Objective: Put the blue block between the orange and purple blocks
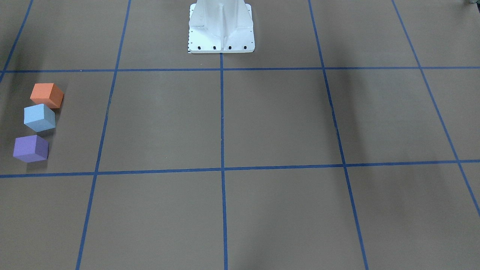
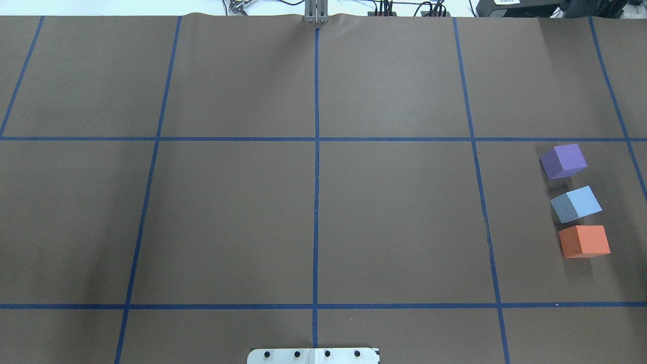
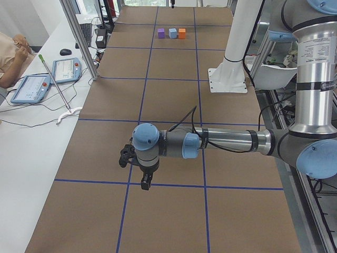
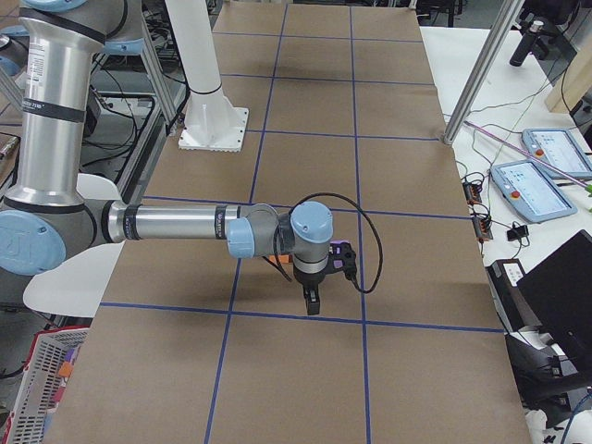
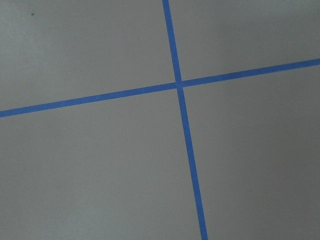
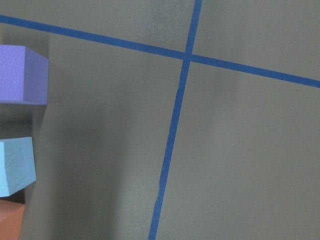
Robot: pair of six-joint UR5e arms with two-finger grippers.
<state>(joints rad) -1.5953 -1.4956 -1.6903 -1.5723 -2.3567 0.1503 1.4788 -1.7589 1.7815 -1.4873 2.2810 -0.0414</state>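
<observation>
The light blue block (image 2: 576, 203) sits on the brown table between the purple block (image 2: 563, 161) and the orange block (image 2: 584, 241), in a slightly staggered row with small gaps. The row is at the left edge of the front-facing view: orange (image 1: 47, 95), blue (image 1: 39, 117), purple (image 1: 30, 148). The right wrist view shows the purple block (image 6: 20, 74), the blue block (image 6: 15, 166) and the orange block (image 6: 10, 220) at its left edge. My right gripper (image 4: 313, 305) hangs near the blocks and my left gripper (image 3: 141, 182) hangs far from them. I cannot tell whether either is open or shut.
The white robot pedestal (image 1: 221, 30) stands at the table's robot-side edge. Blue tape lines (image 2: 316, 151) divide the brown surface into squares. Control tablets (image 3: 31, 87) and a person's arm lie on the side bench. A metal post (image 3: 79, 37) stands by the table edge.
</observation>
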